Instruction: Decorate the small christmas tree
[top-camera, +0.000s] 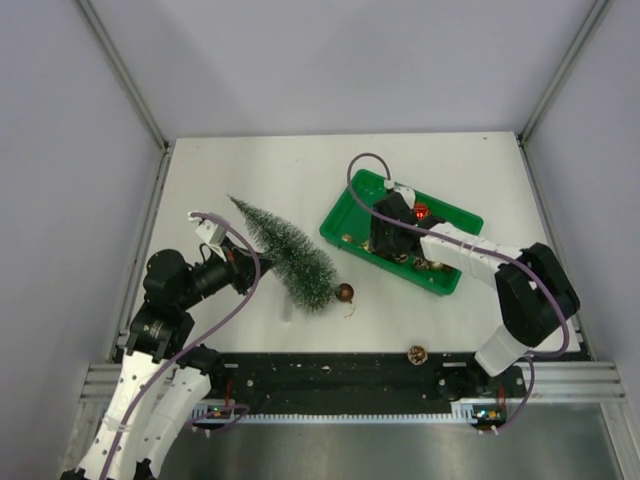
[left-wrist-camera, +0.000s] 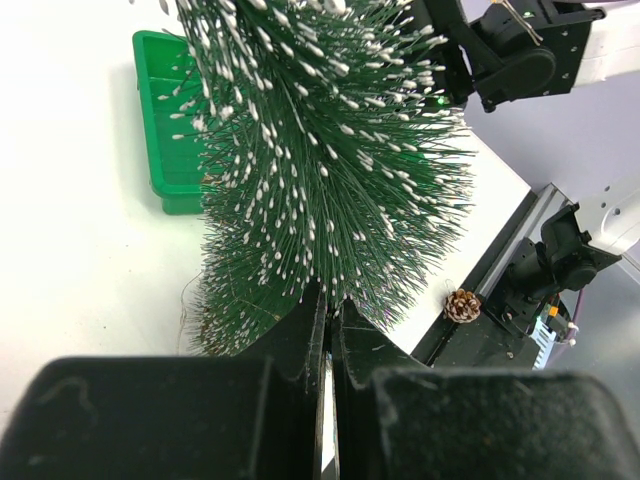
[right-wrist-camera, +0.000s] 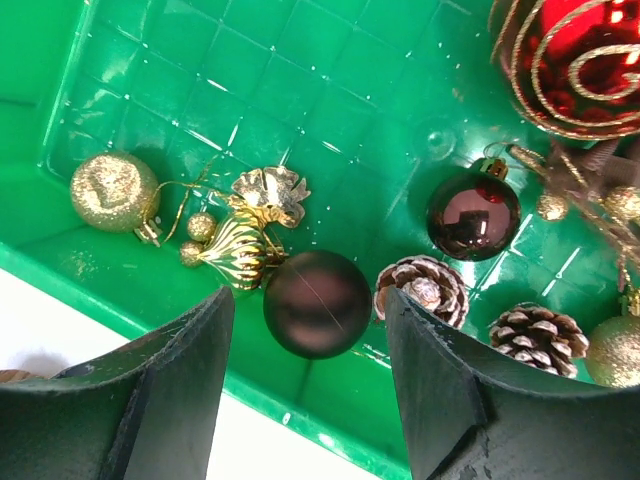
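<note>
The small christmas tree (top-camera: 285, 250) is held slanted above the white surface (top-camera: 250, 160) at 9 o'clock from the green tray (right-wrist-camera: 250, 80), its tip pointing to 10 o'clock. A brown ball (top-camera: 345, 292) sits just beside its wide end at 3 o'clock. The left end effector (left-wrist-camera: 328, 320) has its fingers pressed together and buried in the lower bristles. Whether they pinch the stem or only a tuft cannot be told. If it is only bristles, the soft fibres would likely give, and the tree could swivel or slide out once an ornament is pushed against it. The right end effector (right-wrist-camera: 305, 340) hangs over the tray with its fingers spread on either side of a matte brown bauble (right-wrist-camera: 317, 303), not yet touching it. That ball is smooth and round, so an off-centre squeeze could make it pop sideways. A pine cone (right-wrist-camera: 425, 288) lies touching or nearly touching the bauble at 3 o'clock, right by the right-hand finger, and could be clamped along with it. The gold ribbed ornament (right-wrist-camera: 235, 250) at 10 o'clock has a thin cord that the other finger might snag. The bauble also rests close to the tray's near wall, so a low approach could strike the wall and shove the tray. A second pine cone (top-camera: 417, 353) sits on the black rail at the near edge, where a passing arm could knock it off.
</note>
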